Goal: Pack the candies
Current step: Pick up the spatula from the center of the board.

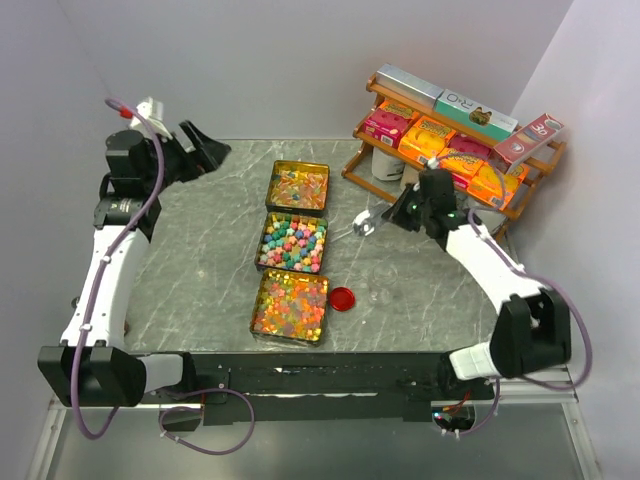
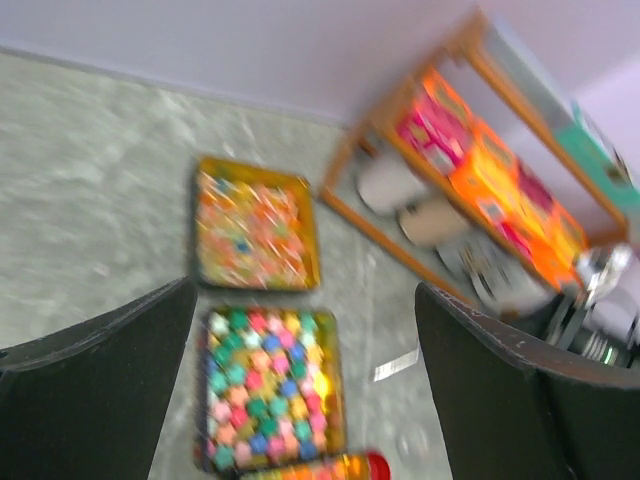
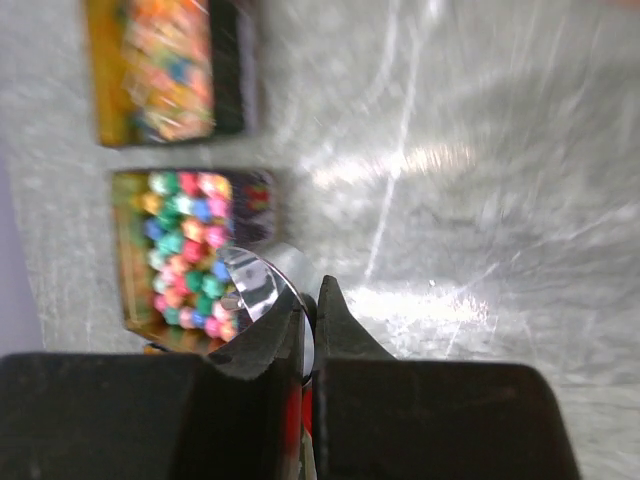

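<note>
Candies (image 1: pixel 293 243) in three open square tins, set in one column down the middle of the desk (image 1: pixel 200 260), each tin just beside the next. Far tin (image 1: pixel 298 163): orange and pink pieces mixed with a few other colours. Middle tin (image 1: pixel 261 245): star-shaped sweets in pink, green, blue, yellow and orange. Near tin (image 1: pixel 287 340): glossy gummies, mostly orange, red and yellow.

Red round lid (image 1: pixel 343 298) flat on the desk, just right of the near tin. Wooden rack (image 1: pixel 358 152) at the far right corner, loaded with orange and pink boxes (image 1: pixel 430 138).

Left end effector (image 1: pixel 212 156) raised over the far left part of the desk, well apart from the tins, fingers spread wide with nothing between them. From the left wrist, blurred: far tin and middle tin seen below and between the two dark fingers (image 2: pixel 100 380).

Right end effector (image 1: pixel 376 219) right of the middle tin, between the tins and the rack, fingers pressed together. At the tips, a clear shiny piece (image 1: pixel 362 224), pinched by its edge. Same piece (image 3: pixel 258 285) in the right wrist view, rounded and reflective, sticking out past the closed fingertips (image 3: pixel 335 315) toward the middle tin. Exact shape and material hard to tell through the blur.
</note>
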`<state>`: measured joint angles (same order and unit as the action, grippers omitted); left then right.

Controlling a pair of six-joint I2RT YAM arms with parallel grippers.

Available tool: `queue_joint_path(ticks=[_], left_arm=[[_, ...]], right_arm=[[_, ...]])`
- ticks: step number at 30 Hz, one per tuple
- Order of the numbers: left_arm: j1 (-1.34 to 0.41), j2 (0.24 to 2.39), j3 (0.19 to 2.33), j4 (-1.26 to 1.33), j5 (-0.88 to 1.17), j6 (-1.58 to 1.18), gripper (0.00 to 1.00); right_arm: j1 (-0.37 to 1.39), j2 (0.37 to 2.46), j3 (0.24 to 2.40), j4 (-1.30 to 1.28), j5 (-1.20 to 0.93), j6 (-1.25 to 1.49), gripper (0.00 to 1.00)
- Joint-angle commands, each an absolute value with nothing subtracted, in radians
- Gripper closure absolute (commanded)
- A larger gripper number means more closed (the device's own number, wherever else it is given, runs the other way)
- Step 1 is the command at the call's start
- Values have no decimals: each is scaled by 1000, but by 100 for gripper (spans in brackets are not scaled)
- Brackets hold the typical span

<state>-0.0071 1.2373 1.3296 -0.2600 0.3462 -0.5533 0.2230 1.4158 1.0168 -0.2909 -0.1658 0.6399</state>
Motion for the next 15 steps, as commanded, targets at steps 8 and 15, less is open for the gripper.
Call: queue_joint_path(ticks=[8, 15], left_arm=[[-284, 1339, 1430, -273, 710, -394, 3], [-452, 1426, 1489, -353, 795, -275, 3]], right_arm=[[274, 1253, 1272, -554, -481, 347, 100], [440, 1192, 1266, -692, -525, 239, 100]])
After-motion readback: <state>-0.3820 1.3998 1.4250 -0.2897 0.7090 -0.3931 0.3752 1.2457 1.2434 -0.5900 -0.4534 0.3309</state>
